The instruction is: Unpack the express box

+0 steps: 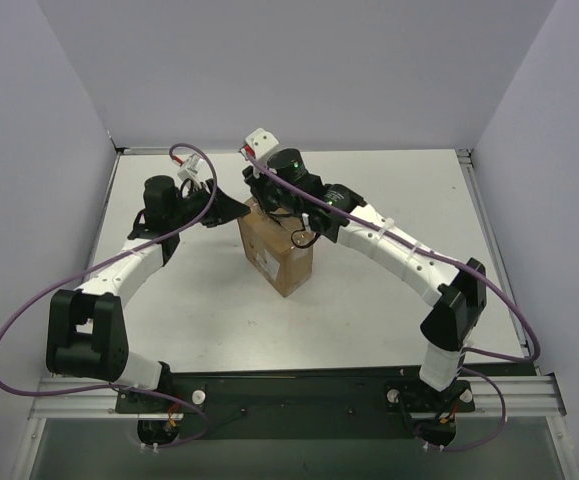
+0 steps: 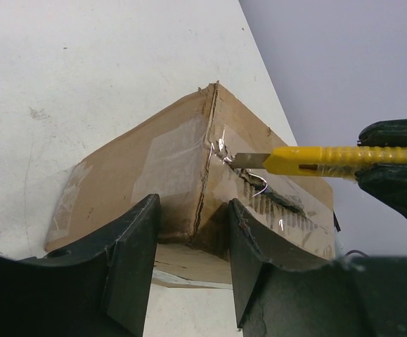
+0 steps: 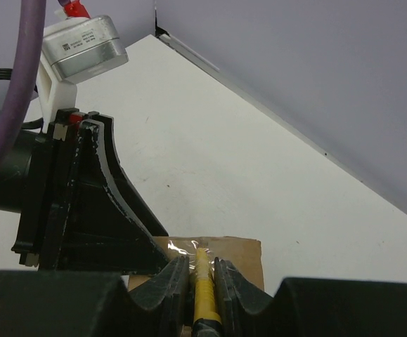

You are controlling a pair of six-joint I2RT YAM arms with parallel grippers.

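The express box (image 1: 281,258) is a brown taped carton standing mid-table. My left gripper (image 1: 235,208) is at its far-left top corner. In the left wrist view its fingers (image 2: 136,246) straddle the box's taped ridge (image 2: 168,154) and close on it. My right gripper (image 1: 269,200) is over the box top, shut on a yellow utility knife (image 3: 204,281). In the left wrist view the knife (image 2: 330,160) comes in from the right, and its blade tip touches the torn tape at the seam. The box also shows in the right wrist view (image 3: 242,254).
Grey walls enclose the white table (image 1: 399,190) at the back and both sides. Purple cables loop off both arms. The left arm's wrist (image 3: 84,203) sits close beside my right fingers.
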